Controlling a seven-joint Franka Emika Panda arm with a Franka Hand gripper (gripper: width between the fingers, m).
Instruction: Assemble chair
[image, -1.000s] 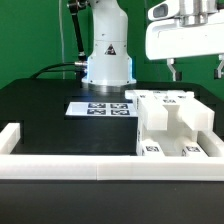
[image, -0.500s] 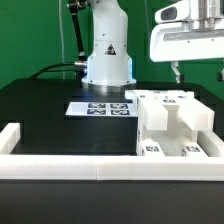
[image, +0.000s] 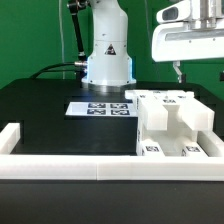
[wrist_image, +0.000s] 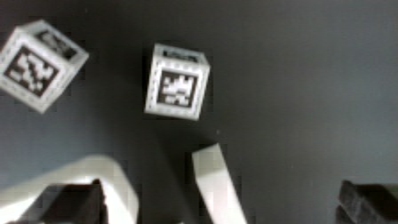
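Observation:
The white chair parts (image: 170, 122) stand close together on the black table at the exterior view's right, as blocky panels and legs with small marker tags on their front ends. My gripper (image: 200, 72) hangs high above them, near the upper right corner, open and empty. One finger (image: 178, 70) shows clearly; the other is at the frame's edge. In the wrist view my gripper (wrist_image: 222, 205) is open. Its dark fingertips (wrist_image: 71, 205) are wide apart over two white tagged pieces (wrist_image: 178, 82) and a narrow white bar (wrist_image: 214, 180).
The marker board (image: 98, 107) lies flat on the table in front of the robot base (image: 107, 60). A low white wall (image: 70, 165) runs along the table's front and left sides. The green backdrop stands behind.
My gripper has moved a little toward the exterior view's right and slightly down, and is still moving. The chair parts have not moved.

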